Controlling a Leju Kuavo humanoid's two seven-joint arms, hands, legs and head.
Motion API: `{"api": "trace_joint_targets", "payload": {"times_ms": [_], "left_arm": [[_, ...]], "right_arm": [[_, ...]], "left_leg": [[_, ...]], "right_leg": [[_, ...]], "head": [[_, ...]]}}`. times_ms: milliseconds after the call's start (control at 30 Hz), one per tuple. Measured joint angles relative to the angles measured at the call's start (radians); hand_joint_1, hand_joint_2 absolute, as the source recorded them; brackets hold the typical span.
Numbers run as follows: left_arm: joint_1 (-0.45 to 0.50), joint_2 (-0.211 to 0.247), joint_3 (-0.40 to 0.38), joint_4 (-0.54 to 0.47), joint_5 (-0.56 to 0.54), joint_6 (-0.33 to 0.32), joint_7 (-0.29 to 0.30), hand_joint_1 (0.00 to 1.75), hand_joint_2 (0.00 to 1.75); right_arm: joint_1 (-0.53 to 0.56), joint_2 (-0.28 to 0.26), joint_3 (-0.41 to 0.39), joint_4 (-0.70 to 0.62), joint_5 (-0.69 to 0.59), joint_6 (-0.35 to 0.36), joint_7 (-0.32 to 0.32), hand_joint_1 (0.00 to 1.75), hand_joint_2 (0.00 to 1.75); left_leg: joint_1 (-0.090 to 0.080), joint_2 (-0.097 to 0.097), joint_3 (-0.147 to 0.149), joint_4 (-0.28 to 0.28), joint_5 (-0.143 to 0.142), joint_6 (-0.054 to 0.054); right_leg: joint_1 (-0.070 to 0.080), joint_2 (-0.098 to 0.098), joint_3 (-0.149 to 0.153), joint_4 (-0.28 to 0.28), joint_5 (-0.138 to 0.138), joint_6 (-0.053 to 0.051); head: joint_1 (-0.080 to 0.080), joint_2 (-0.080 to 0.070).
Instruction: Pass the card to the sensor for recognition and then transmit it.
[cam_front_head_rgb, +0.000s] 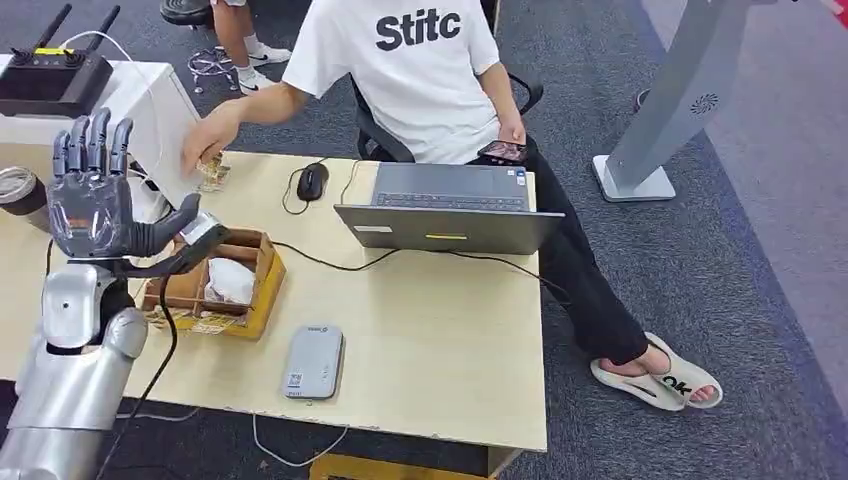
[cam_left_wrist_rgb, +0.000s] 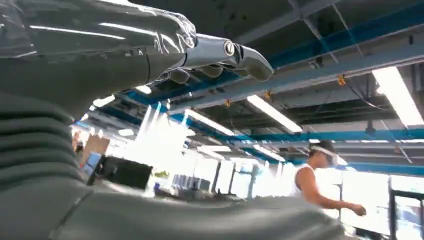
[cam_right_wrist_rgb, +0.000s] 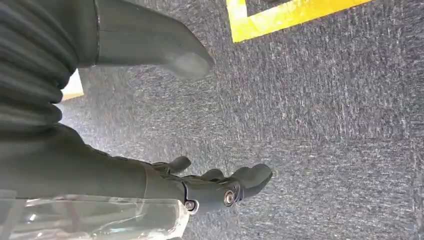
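My left hand (cam_front_head_rgb: 92, 205) is raised above the table's left side, palm facing away from me, fingers straight up and thumb stretched sideways over a wooden box (cam_front_head_rgb: 258, 290); it holds nothing. The left wrist view looks up past the empty fingers (cam_left_wrist_rgb: 220, 52) to the ceiling. A grey flat sensor (cam_front_head_rgb: 313, 362) lies near the table's front edge. At the far edge a person's hand (cam_front_head_rgb: 205, 140) rests on a small pale, patterned thing (cam_front_head_rgb: 213, 175); whether it is the card I cannot tell. My right hand (cam_right_wrist_rgb: 220, 187) hangs over grey carpet, fingers and thumb apart, empty.
The person in a white shirt (cam_front_head_rgb: 415, 70) sits behind the table (cam_front_head_rgb: 450, 340) with a phone. An open laptop (cam_front_head_rgb: 450, 215) and a black mouse (cam_front_head_rgb: 312, 181) lie at the far side, with cables across the top. A white paper lies in the box. A metal cup (cam_front_head_rgb: 20, 190) stands far left.
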Motion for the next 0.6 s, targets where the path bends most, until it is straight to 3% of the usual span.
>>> {"api": "trace_joint_targets", "payload": {"times_ms": [100, 233, 300, 433, 600], "left_arm": [[0.098, -0.013, -0.021, -0.143, 0.110, -0.212, 0.004, 0.00, 1.75], [0.198, -0.003, -0.064, -0.269, 0.152, -0.310, 0.051, 0.00, 1.75], [0.239, 0.027, -0.090, -0.337, 0.219, -0.367, 0.071, 0.00, 1.75], [0.310, 0.088, -0.118, -0.433, 0.278, -0.407, 0.067, 0.00, 1.75], [0.370, 0.119, -0.138, -0.525, 0.292, -0.409, 0.059, 0.00, 1.75]], "right_arm": [[0.001, 0.004, -0.002, -0.005, -0.019, 0.003, 0.010, 0.00, 1.75], [0.004, 0.016, -0.010, -0.016, -0.029, 0.008, 0.012, 0.00, 1.75], [0.005, 0.022, -0.017, -0.023, -0.038, 0.016, 0.013, 0.00, 1.75], [0.007, 0.031, -0.026, -0.035, -0.043, 0.018, 0.013, 0.00, 1.75], [0.007, 0.042, -0.033, -0.048, -0.051, 0.019, 0.011, 0.00, 1.75]], "left_leg": [[0.000, 0.001, 0.000, 0.000, -0.001, 0.000], [0.000, 0.001, -0.001, 0.000, -0.001, 0.001], [0.000, 0.001, -0.002, 0.000, -0.001, 0.001], [0.000, 0.000, -0.001, 0.000, -0.001, 0.000], [0.000, 0.000, -0.002, 0.000, -0.001, 0.000]], "right_leg": [[0.000, 0.001, 0.000, 0.000, 0.000, 0.000], [0.000, 0.001, -0.001, 0.000, -0.001, 0.001], [0.000, 0.000, -0.001, 0.000, -0.001, 0.001], [0.000, 0.000, -0.001, 0.000, -0.001, 0.000], [0.000, -0.001, -0.001, 0.000, -0.001, 0.000]], "head": [[0.000, 0.000], [0.000, 0.000], [0.000, 0.000], [0.000, 0.000], [0.000, 0.000]]}}
